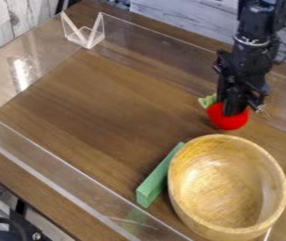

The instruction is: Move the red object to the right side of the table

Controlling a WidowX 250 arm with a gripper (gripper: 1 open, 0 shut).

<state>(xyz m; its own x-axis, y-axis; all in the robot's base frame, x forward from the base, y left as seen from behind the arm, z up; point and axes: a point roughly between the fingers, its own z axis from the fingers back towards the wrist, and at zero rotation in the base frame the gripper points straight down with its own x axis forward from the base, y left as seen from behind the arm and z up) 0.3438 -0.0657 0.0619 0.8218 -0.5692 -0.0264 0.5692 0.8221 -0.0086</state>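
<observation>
- Camera view: 1 red toy fruit (229,116) sits at the lower end of the gripper (232,102), right under its fingertips, with its upper part tucked up against them and its lower part in plain sight.
- The jaws are closed around the fruit, grasping it from above.
- The fruit is over the right part of the table (95,104) as the picture shows it, just beyond the far rim of the wooden bowl (229,186), between that rim and the back clear wall.
- Whether the underside of the fruit touches the tabletop, I cannot tell.
- A small pale green bit (207,101) shows just beside the fruit, on its upper left; whether it is joined to the fruit is too small to tell.
- The black arm (258,38) enters at the top right of the view and reaches down, leaning a little, so that its lower end is farther left than its top.
- The gripper points down, with its fingertips at the lowest end of the arm.
- 1 green block (160,175) lies along the left side of the bowl, near the front clear wall, well apart from the gripper.
</observation>
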